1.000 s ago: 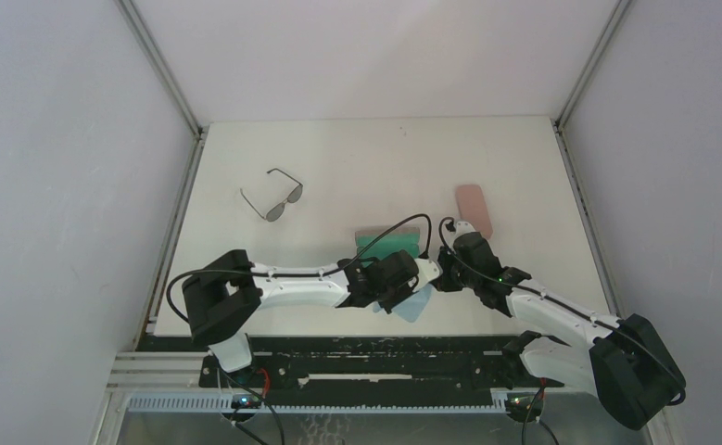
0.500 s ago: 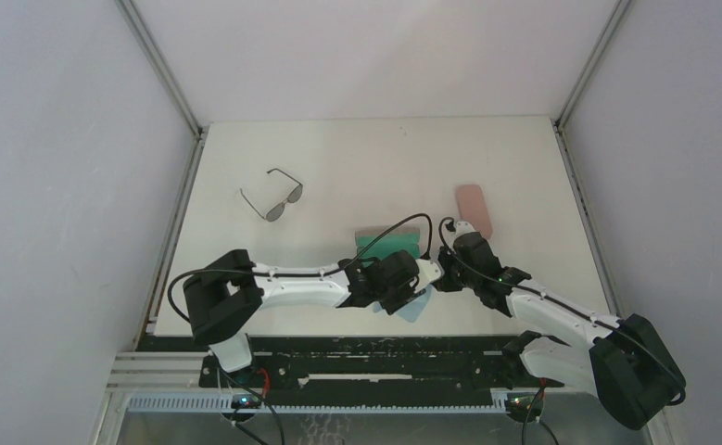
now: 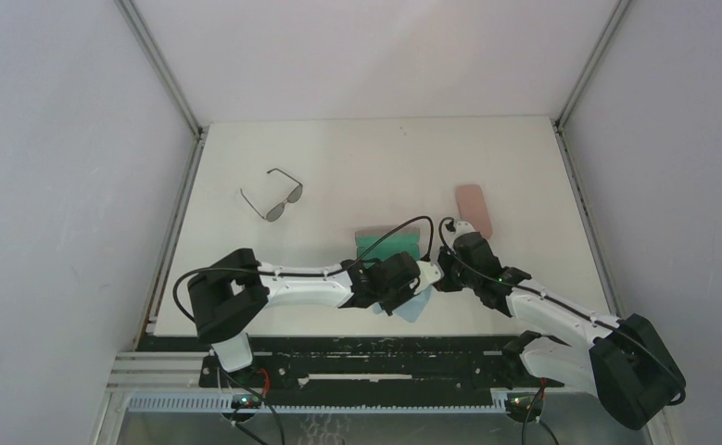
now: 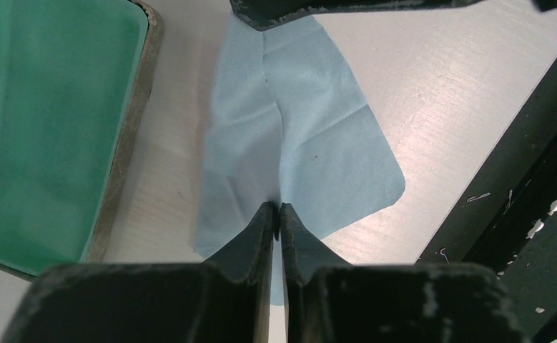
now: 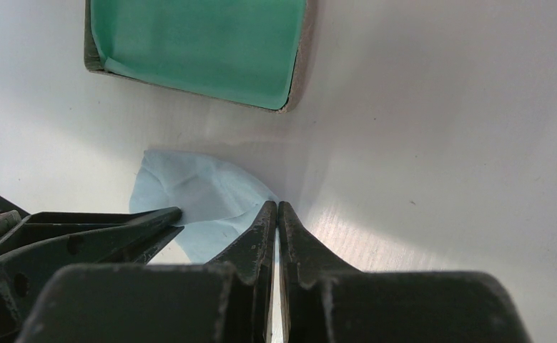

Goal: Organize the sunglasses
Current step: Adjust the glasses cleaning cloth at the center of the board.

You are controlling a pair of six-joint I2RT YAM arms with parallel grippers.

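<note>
Grey-walled enclosure, white bench (image 3: 524,167) as the floor of it. Both arms are bent in low over the near middle of the bench, the left arm (image 3: 301,283) reaching in from the left and the right arm (image 3: 551,311) from the right, their tips close together.

Open case (image 3: 370,231), grey-brown rim, lies just beyond the tips. Only green lining shows inside, though cables cross part of it in the overhead view. Pink case (image 3: 475,209) is shut, farther back and to the right, apart from the open one; its contents are hidden.

Light blue cloth (image 4: 318,128) is spread on the bench just near of the open case, creased down its length.

Left hand (image 4: 277,209): jaws drawn almost together, pinching the near edge of the cloth at the end of that crease.

Right hand (image 5: 277,206): jaws closed tight, tips down at the opposite edge of the cloth. Cannot tell whether any cloth is caught between them.

Sunglasses (image 3: 281,204): one pair in view, thin dark wire frame, temples unfolded, lying on the bench at the far left, well apart from the cases, the cloth and both hands.
</note>
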